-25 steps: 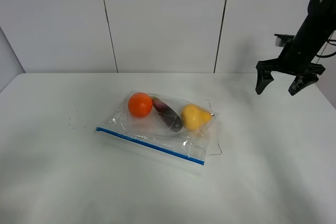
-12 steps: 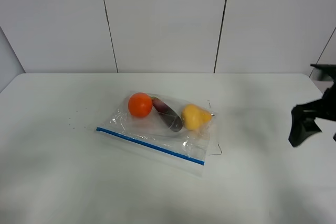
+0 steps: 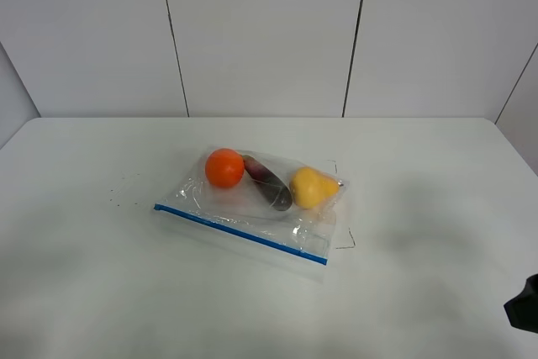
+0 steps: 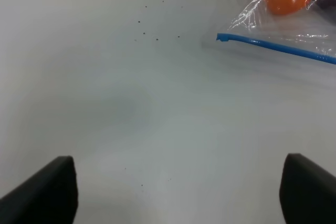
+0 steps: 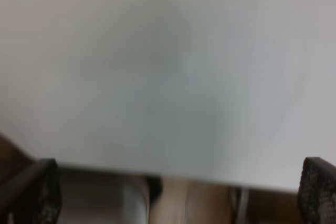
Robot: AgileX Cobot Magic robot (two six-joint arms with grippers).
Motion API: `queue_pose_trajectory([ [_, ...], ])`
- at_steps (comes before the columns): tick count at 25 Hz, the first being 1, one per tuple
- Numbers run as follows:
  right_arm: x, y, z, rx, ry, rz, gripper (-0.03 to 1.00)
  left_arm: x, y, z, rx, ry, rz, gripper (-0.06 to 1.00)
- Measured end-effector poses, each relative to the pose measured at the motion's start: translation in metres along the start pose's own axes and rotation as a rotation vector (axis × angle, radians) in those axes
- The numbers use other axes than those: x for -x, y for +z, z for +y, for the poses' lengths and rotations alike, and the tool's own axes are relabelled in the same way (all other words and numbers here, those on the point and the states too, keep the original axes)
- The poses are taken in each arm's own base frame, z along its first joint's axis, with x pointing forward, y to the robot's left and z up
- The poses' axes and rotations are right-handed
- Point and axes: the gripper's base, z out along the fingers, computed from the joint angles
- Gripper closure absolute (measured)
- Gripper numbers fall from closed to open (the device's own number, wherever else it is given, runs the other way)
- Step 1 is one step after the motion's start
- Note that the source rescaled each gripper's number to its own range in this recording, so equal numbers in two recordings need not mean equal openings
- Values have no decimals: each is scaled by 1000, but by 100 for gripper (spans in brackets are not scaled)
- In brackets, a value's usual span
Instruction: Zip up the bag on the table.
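The zipping looks done: the bag lies closed on the table, its blue zip strip ahead of the wide, empty left gripper, while the right gripper, equally wide, hangs well away.

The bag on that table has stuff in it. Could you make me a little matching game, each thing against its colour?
Things:
1. zip strip
2. ball
3. pear shape
4. long item

Colours:
a. yellow
b. dark purple
c. blue
d. orange

Pairs: 1-c, 2-d, 3-a, 4-b

All four belong to the bag lying on the table.
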Motion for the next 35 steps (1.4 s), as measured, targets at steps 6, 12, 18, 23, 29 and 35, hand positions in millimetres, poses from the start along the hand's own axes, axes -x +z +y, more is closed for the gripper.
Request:
queue_pose_trajectory([
  [6,-22,-26,-3,-73,39,-232,-3,0,0,0,0,0,0,-6],
  [12,-24,-28,-3,-75,41,-256,-3,0,0,0,0,0,0,-6],
  [18,-24,-28,-1,-57,13,-254,-3,0,0,0,0,0,0,-6],
  [23,-24,-28,-1,-56,17,-254,-3,0,0,0,0,0,0,-6],
  [29,-31,-34,-1,-55,16,-313,-3,0,0,0,0,0,0,-6],
  [35,-53,-53,0,-51,12,-503,-3,0,0,0,0,0,0,-6],
])
